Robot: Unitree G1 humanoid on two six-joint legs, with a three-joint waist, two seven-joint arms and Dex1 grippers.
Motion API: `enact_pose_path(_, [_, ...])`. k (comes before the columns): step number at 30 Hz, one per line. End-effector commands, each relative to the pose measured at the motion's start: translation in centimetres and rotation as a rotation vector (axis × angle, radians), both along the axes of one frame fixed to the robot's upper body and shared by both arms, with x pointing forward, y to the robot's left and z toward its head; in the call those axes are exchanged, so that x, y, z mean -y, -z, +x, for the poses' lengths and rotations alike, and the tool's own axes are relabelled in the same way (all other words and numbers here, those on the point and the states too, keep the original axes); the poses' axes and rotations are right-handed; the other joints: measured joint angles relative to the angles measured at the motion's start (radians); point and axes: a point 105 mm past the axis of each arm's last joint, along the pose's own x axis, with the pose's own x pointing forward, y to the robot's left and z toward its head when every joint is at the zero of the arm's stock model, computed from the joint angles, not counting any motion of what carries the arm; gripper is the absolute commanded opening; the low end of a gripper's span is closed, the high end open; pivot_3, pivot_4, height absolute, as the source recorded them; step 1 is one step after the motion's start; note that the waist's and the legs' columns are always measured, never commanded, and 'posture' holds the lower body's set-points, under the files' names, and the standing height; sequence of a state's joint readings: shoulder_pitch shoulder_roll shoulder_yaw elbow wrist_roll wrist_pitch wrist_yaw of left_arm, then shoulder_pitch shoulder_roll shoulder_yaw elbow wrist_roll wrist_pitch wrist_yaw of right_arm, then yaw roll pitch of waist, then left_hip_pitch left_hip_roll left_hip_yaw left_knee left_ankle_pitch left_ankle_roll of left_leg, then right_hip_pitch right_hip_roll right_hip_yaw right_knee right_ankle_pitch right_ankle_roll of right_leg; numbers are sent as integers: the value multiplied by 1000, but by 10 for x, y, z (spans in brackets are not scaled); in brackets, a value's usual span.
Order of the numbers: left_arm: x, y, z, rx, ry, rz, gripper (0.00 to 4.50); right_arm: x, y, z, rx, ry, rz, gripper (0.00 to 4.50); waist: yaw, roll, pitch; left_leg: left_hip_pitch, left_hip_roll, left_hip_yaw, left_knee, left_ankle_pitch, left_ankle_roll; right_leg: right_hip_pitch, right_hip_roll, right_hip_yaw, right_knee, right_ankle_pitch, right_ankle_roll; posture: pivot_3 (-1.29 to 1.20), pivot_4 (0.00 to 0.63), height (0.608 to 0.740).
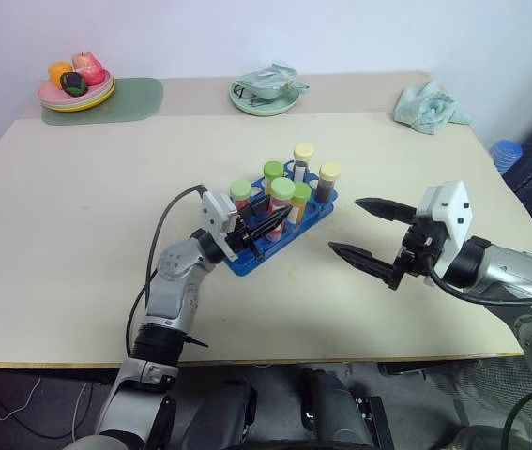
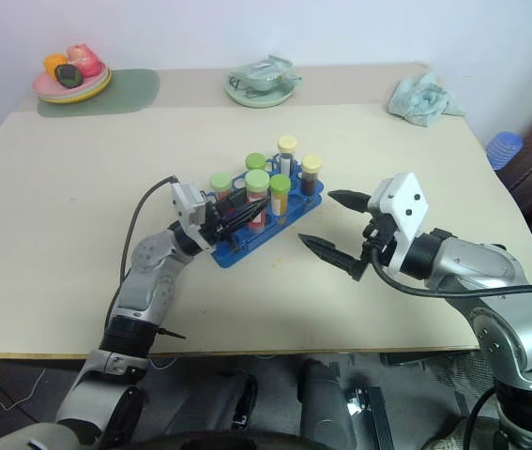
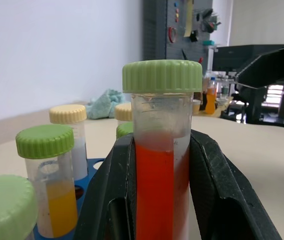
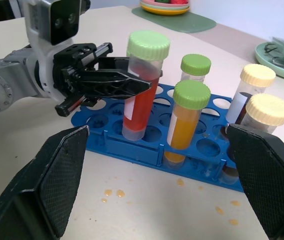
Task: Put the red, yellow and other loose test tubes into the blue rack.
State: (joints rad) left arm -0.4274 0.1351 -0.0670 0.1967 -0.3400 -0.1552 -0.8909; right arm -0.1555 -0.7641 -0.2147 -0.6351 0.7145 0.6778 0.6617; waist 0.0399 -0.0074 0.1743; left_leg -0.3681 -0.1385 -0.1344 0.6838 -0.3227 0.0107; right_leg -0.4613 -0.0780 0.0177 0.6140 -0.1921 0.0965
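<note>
Right wrist view gives the clearest account: the left gripper (image 4: pixel 131 85) has its jaws clamped on the red test tube (image 4: pixel 139 90), a green-capped tube of red liquid held upright with its foot at one of the front holes of the blue rack (image 4: pixel 147 145). Whether the foot is already seated in the hole or only just over it cannot be told. Beside it in the rack stand a green-capped tube of yellow liquid (image 4: pixel 184 120), another green-capped tube (image 4: pixel 194 70) behind it, and two cream-capped tubes (image 4: pixel 254 85) at the far end. In the left eye view the right gripper (image 1: pixel 371 228) hovers above the counter (image 1: pixel 78 234) just beside the rack, jaws spread wide and holding nothing. No loose tubes are visible on the counter, so this looks like one of the last insertions. The step in hand appears to be placing the red tube. The next move likely calls for lowering it straight down until it bottoms out, keeping it vertical so it does not knock the neighbouring yellow tube, then parting the jaws and backing away without catching the cap.
</note>
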Motion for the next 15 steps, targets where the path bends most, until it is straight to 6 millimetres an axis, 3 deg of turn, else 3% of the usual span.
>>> enact_pose_path(1, [-2, 5, -3, -16, 8, 20, 835, -1, -14, -6, 68, -4, 5, 4500, 0, 0, 0, 0, 0, 0, 0, 0, 0, 0, 0, 0, 0, 0, 0, 0, 150, 740])
enact_pose_path(15, [-10, 6, -2, -45, -8, 30, 835, -1, -12, -5, 65, -9, 8, 4500, -1, 0, 0, 0, 0, 0, 0, 0, 0, 0, 0, 0, 0, 0, 0, 0, 150, 740])
